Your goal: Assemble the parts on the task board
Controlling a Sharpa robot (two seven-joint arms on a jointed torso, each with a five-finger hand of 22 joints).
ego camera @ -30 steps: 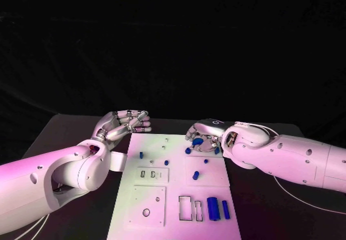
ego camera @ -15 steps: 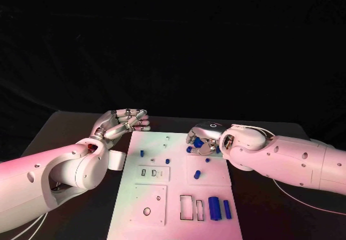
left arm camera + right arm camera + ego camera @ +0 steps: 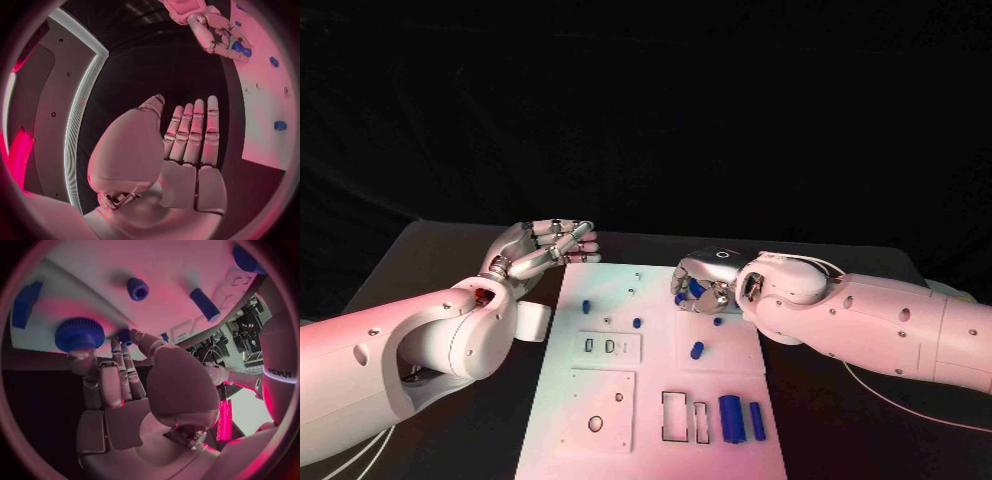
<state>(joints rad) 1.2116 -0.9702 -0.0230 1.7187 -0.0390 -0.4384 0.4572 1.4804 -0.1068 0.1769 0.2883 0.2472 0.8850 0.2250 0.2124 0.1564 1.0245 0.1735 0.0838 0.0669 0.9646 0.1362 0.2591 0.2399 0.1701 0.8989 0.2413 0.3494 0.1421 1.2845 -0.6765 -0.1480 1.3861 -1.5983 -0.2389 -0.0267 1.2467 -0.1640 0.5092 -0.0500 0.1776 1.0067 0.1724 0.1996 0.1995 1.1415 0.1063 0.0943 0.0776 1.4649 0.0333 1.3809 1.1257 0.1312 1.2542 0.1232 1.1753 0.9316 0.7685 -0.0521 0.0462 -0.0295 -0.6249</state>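
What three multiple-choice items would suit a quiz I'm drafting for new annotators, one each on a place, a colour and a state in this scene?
1. The silver right hand is: A at the white task board's far right corner; B at its near left corner; C off the table.
2. The small plastic parts are: A yellow; B blue; C green.
3. The silver left hand: A grips a part; B lifts the board; C holds nothing.

Key: A, its fingers close round a small blue part there; B, every piece shows blue; C, the left wrist view shows its bare palm.
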